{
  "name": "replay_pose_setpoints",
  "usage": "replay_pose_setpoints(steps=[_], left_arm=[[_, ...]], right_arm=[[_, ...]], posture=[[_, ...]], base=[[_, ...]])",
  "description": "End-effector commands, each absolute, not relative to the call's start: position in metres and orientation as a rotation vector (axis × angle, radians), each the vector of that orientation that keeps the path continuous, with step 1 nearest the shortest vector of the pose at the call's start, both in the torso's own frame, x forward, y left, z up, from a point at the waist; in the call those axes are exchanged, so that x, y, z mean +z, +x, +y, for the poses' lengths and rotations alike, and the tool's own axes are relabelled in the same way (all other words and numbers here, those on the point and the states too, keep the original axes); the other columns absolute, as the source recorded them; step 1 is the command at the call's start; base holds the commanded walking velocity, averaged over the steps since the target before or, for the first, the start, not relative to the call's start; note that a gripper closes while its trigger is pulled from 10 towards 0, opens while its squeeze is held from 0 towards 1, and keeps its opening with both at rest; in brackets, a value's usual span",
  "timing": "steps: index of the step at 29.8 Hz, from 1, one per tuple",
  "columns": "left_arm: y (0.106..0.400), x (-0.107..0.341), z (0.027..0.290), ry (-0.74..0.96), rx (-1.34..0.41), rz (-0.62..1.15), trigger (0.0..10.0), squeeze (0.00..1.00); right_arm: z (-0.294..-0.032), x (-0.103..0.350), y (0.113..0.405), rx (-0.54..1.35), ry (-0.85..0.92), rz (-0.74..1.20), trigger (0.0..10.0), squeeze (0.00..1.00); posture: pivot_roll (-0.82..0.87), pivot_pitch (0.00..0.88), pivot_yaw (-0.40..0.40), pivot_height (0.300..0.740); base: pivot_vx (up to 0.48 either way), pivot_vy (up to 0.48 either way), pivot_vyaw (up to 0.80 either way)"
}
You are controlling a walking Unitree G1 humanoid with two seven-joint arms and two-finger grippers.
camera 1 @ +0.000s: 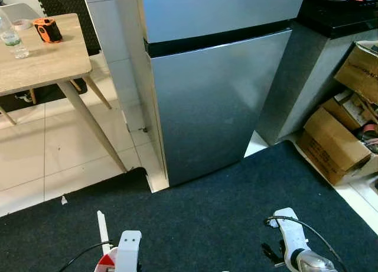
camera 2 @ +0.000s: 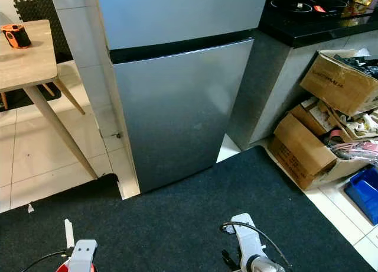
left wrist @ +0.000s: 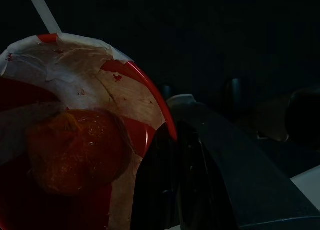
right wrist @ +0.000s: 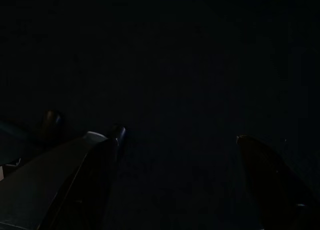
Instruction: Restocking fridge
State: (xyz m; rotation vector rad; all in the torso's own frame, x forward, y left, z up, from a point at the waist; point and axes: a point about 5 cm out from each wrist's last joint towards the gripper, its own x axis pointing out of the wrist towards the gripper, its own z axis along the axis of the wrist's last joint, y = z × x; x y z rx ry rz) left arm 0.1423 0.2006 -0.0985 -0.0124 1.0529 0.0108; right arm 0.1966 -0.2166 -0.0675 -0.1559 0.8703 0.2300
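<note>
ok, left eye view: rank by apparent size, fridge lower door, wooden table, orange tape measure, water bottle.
1. fridge lower door
2. wooden table, partly cut off by the frame
3. water bottle
4. orange tape measure, close to the bottle in size

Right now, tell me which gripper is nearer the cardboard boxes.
Right. The right gripper hangs low on the boxes' side of the dark mat; the cardboard boxes sit further right. The left gripper, holding a red bowl, is farther across.

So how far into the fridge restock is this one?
Early. Done: the left gripper is shut on a red and white bowl with a white handle, carried low. In hand: standing on the dark mat facing the fridge. Left: both doors are closed, the open right gripper hangs idle, nothing is stocked.
</note>
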Motion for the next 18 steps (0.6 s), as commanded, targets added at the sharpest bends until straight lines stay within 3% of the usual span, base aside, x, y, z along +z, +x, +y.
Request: replay_pose_setpoints(steps=[1, 18], left_arm=[[0.1413, -0.0986, 0.2014, 0.005, -0.001, 1.054, 10.0, 0.0], [0.1424, -0.098, 0.2019, 0.016, -0.014, 1.051, 10.0, 0.0]], right_arm=[[-0.2163, -0.0687, 0.1949, 0.231, -0.155, 0.881, 10.0, 0.0], [-0.2095, -0.068, 0.198, 0.259, -0.153, 0.867, 10.0, 0.0]], posture=[[-0.04, 0.009, -0.021, 0.74], [-0.04, 0.007, -0.015, 0.74]], base=[[0.296, 0.0, 0.0], [0.3, 0.0, 0.0]])
